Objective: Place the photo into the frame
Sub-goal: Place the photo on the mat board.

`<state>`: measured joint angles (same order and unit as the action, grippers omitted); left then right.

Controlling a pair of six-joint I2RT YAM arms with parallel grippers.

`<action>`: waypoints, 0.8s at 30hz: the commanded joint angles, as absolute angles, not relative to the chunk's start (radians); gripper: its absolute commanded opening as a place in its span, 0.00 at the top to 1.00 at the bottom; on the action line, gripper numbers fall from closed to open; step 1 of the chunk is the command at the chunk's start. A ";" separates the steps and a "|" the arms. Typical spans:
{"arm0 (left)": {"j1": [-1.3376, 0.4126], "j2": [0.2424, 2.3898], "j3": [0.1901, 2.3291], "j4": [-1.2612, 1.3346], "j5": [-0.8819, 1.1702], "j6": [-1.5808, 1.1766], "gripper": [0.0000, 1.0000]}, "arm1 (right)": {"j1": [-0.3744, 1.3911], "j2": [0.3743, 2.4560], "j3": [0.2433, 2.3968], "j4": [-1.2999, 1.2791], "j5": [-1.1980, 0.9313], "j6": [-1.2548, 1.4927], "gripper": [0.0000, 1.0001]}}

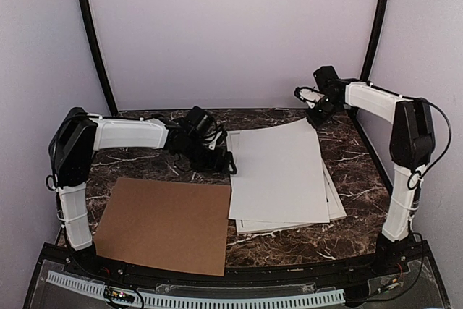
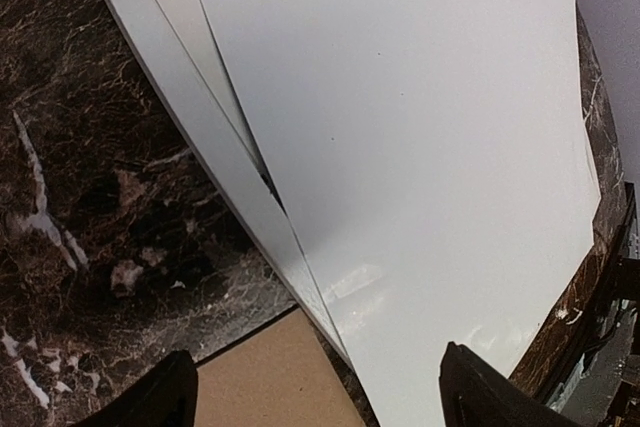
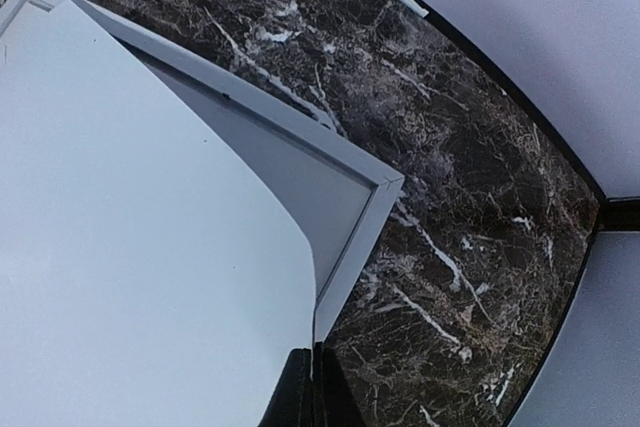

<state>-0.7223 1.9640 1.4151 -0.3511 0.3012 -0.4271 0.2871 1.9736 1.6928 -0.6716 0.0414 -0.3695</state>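
Dark marble table [image 1: 145,168] is carrying it all. The white frame [image 3: 350,237] is lying right of centre, and the photo [image 1: 278,171], seemingly face down with only its white back showing, is resting skewed on top. A brown cardboard sheet [image 1: 166,222] is sitting to their left. The right gripper [image 3: 312,387] is pinching the photo's far corner, which is curling up, so a hard pull is risking a crease or a dragged frame. The left gripper [image 2: 315,397] is hovering agape over the stack's left edge, steadying nothing.
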 commanded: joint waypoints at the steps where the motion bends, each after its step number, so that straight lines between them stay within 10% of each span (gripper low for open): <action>1: -0.727 1.968 1.402 -0.353 0.343 -0.463 0.17 | 0.284 2.009 1.758 -0.602 -0.032 -0.394 1.00; 24: -0.809 1.965 1.346 -0.312 0.351 -0.526 0.29 | 0.284 2.136 1.875 -0.683 -0.116 -0.597 1.00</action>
